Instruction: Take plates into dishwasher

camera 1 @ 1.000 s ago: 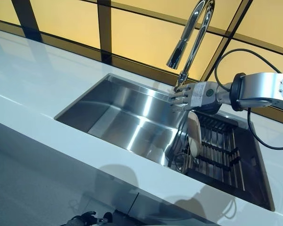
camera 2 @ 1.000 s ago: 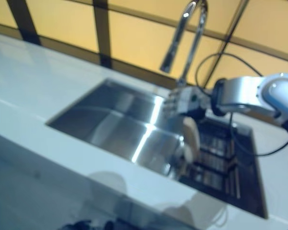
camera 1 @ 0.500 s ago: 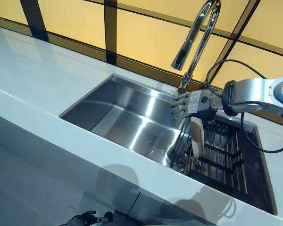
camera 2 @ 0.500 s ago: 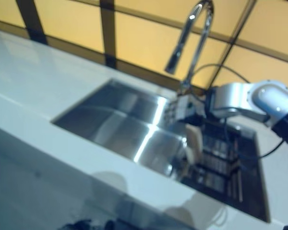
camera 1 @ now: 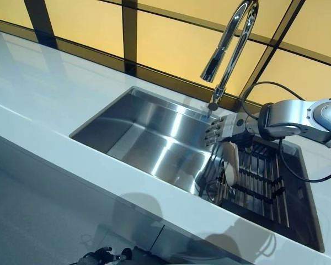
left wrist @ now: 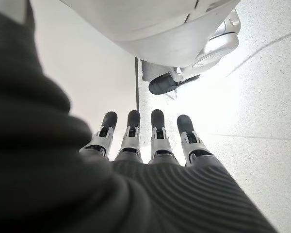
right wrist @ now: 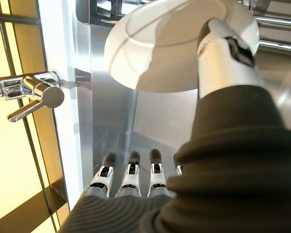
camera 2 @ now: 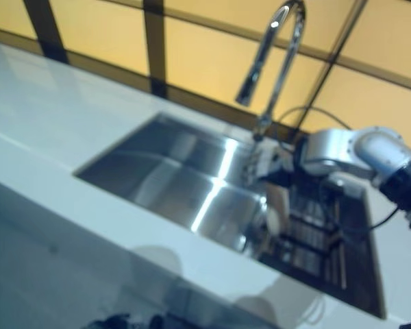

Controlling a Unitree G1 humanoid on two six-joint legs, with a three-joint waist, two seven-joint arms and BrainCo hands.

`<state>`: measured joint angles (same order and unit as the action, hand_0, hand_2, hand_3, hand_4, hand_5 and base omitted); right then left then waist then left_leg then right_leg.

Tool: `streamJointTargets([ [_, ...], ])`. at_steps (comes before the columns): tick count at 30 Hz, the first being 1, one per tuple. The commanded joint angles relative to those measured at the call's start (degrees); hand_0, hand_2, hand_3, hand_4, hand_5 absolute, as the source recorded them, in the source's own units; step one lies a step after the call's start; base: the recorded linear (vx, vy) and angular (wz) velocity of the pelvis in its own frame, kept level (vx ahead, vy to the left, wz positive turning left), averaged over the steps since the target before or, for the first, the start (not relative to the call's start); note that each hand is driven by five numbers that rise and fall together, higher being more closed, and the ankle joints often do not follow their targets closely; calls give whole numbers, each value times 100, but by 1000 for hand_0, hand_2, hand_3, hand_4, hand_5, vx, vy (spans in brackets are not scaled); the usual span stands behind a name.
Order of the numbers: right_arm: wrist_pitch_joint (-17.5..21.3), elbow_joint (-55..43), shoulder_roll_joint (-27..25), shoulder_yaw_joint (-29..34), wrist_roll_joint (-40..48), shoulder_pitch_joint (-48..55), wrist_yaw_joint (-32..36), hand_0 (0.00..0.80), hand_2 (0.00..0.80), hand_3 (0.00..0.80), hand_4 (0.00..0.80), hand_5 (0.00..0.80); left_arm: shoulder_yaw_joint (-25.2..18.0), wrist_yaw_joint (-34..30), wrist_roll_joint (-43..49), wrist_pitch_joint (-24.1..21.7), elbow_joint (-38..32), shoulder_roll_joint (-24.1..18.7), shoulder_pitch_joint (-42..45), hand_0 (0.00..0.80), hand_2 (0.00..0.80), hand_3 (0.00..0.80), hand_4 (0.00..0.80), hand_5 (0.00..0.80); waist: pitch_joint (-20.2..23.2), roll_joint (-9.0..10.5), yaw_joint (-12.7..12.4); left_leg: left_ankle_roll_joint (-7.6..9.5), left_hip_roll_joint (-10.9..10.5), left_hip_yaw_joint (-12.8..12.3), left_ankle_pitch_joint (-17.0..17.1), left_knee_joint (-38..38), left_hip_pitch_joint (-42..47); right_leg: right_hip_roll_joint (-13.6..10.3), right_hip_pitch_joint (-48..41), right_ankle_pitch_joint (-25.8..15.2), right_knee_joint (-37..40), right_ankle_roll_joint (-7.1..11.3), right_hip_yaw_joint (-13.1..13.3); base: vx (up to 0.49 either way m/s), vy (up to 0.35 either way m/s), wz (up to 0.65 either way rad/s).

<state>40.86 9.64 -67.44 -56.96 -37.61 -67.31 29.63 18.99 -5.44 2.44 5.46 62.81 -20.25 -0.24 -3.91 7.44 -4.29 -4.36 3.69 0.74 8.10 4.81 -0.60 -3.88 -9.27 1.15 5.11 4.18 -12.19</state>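
Left of the sink [camera 1: 149, 138], the white desk [camera 1: 38, 105] stretches away bare and glossy beneath the amber window panes. That sink is a deep steel basin sunk into the desk, and the tap and the dish rack sit to its right or behind it. Behind its back right corner rises the tall curved tap [camera 1: 229, 41], with its lever handle [right wrist: 36, 94] sticking out by the wall. Just below the tap, over the sink's right edge, hangs the right robot hand [camera 1: 223, 128], fingers [right wrist: 131, 174] stretched out straight and wide apart from the thumb [right wrist: 223, 53], gripping nothing. Right under that hand, the white plate [camera 1: 230, 163] stands on edge at the near-left end of the dark dish rack [camera 1: 265, 185], which fills the recess directly right of the sink. The thumb reaches across the plate's face, though I cannot tell whether it touches. The left robot hand [left wrist: 150, 145] is well away from the sink, in front of the desk, fingers straight and empty.
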Motion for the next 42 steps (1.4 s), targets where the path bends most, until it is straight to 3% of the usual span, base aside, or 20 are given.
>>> streamJointTargets([
  [1,-187,219,-107,-55,-21,-191,-42,0,0,0,0,0,66,8,-100,-29,169,-218,-215,0,0,0,0,0,-204,308,-295,106,54,-156,-493,19,407,-12,300,-363,-83,-5,-57,0,0,0],
  [42,-239,422,-25,-24,-313,61,-177,0,0,0,0,0,64,17,-138,-31,75,-376,-301,0,0,0,0,0,-399,433,-368,131,77,-86,-471,19,298,41,418,-424,-105,21,-53,0,-1,1],
])
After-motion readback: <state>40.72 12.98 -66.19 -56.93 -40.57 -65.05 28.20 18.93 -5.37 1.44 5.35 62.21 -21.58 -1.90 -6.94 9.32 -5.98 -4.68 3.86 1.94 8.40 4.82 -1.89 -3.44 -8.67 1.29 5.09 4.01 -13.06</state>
